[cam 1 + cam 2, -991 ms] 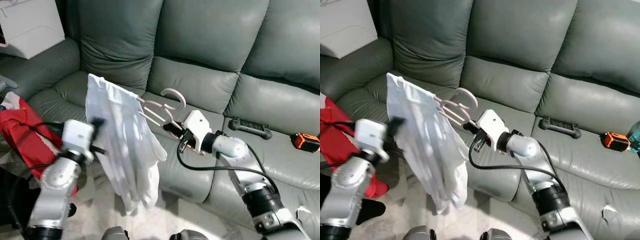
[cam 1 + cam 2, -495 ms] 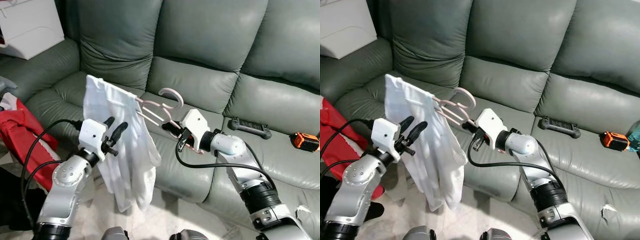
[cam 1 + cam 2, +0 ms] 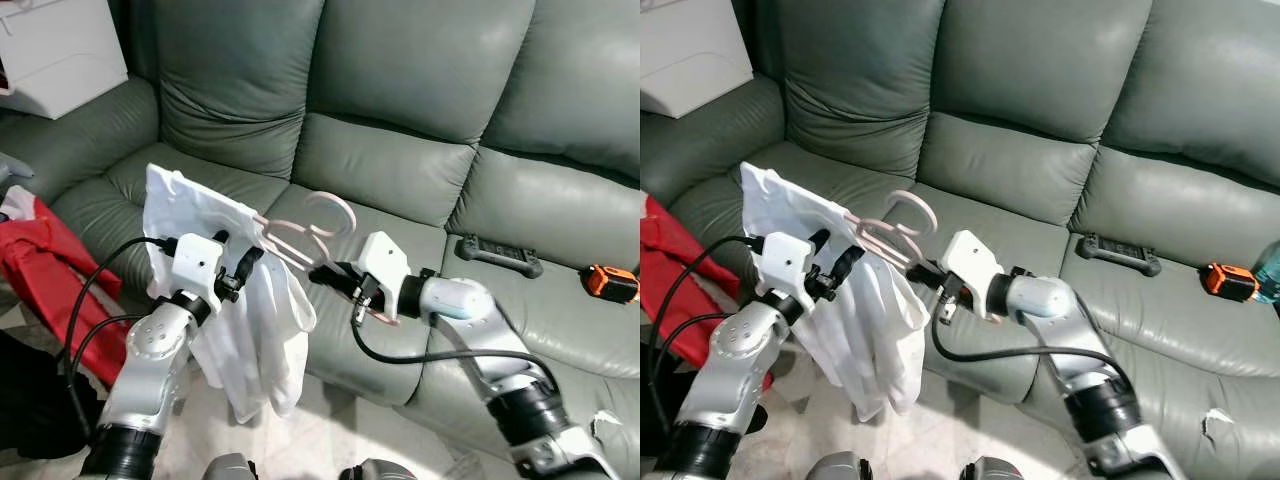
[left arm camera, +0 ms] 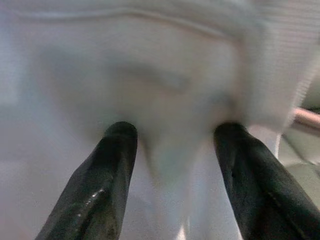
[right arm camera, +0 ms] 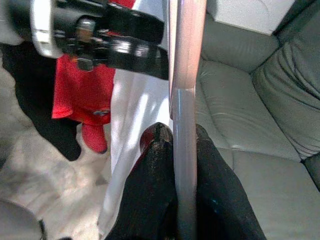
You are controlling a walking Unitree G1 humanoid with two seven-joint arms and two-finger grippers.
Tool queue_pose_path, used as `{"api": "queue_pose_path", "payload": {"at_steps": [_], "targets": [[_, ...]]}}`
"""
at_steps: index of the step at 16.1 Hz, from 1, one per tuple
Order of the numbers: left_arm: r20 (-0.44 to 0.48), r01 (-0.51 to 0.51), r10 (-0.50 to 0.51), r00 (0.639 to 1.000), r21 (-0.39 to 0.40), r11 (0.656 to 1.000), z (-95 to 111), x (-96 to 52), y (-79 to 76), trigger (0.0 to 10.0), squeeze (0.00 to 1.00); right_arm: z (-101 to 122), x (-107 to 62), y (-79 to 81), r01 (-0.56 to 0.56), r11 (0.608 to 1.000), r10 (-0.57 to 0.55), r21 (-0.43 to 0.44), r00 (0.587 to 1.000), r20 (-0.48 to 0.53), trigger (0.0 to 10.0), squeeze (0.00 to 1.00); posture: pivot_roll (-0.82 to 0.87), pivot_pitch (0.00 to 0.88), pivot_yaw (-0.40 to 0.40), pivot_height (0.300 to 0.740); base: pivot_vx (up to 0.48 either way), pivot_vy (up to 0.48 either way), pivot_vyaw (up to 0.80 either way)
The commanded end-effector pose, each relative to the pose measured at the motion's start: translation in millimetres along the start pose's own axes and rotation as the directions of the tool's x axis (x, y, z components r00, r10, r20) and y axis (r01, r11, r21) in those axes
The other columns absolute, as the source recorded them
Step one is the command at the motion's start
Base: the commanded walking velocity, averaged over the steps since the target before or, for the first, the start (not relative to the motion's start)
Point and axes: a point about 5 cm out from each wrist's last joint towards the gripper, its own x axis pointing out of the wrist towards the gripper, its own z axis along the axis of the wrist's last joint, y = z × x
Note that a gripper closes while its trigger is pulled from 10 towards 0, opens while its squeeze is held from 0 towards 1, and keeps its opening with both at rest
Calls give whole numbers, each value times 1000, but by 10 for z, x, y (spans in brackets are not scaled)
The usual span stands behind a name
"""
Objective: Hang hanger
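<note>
Right fingers point(image 5: 170, 150) pinch the pink hanger point(image 3: 300, 225); left fingers point(image 4: 120, 145) spread, pushing into the white shirt point(image 3: 250, 330) draped on it, above the sofa point(image 3: 420, 120). Best gather the fabric gently, keeping the hanger level so nothing slides off.

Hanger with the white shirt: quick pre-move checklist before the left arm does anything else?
1. Right gripper grip on pink hanger: ok, jaws clamped on its bar.
2. Left gripper state: ok, jaws open, both fingertips pressed into the white shirt.
3. Shirt seated on hanger: not ok, one shoulder on, the rest hangs bunched.
4. Hanger hook free: ok, nothing caught on it.
5. Shirt hem off the floor: ok, hangs in front of the sofa.
6. Rail to hang on: cannot tell.
</note>
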Motion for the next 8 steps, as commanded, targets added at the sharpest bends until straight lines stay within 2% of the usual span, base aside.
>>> {"api": "queue_pose_path", "payload": {"at_steps": [1, 2, 3, 4, 8], "targets": [[-6, -44, 44, 999, 27, 999, 6, 32, 55, 10000, 1000, 212, -1, 23, -34, 999, 37, -42, 995, 88, 10000, 0, -76, 0, -24, 740, 0, 0, 0], [-22, -75, 76, 997, 57, 996, -24, 36, 88, 5686, 1000, 220, -34, 15, -35, 999, 38, -41, 996, 84, 10000, 0, -79, 0, -24, 740, 0, 0, 0], [-17, -81, 82, 996, 47, 996, -31, 34, 91, 0, 773, 227, -45, 11, -33, 999, 36, -38, 996, 84, 10000, 0, -79, 0, -24, 740, 0, 0, 0], [-17, -87, 88, 996, 49, 995, -42, 31, 102, 0, 0, 238, -46, 13, -33, 999, 36, -35, 996, 85, 10000, 0, -79, 0, -24, 740, 0, 0, 0], [-4, -116, 117, 993, 74, 990, -34, 23, 148, 0, 0, 242, -13, 50, -37, 999, 39, -35, 996, 83, 10000, 0, -72, 0, -24, 740, 0, 0, 0]]}}
